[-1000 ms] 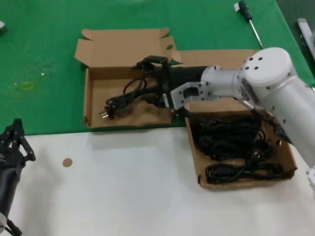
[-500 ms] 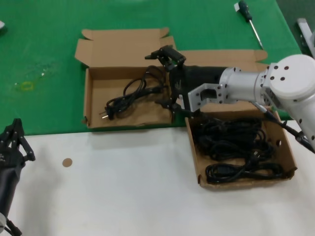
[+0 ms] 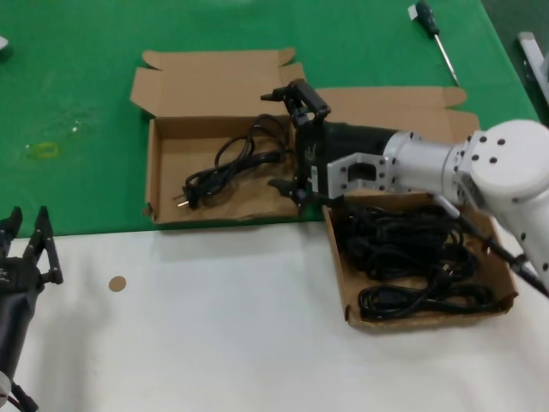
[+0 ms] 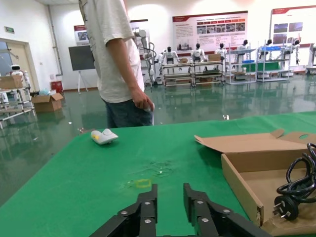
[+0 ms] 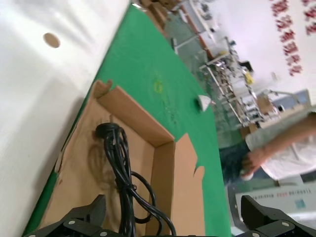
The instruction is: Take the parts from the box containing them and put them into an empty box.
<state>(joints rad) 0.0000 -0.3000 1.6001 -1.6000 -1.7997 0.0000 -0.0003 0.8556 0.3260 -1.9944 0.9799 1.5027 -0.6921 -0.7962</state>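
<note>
Here, right claw [image 3: 294, 137] open, cord [image 3: 232, 161] partly hidden

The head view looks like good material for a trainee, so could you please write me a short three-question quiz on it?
1. True or false: the right claw is open and holds nothing.
2. Which box holds a single power cord?
A. the box on the green mat
B. the box on the white surface
3. Fill in: the left claw sits idle at the near ____ edge of the scene.

Key
1. True: its fingers are spread beside the right wall of the box on the green mat, with the power cord lying loose on that box's floor.
2. A. The box on the white surface holds a pile of cords.
3. left
</note>
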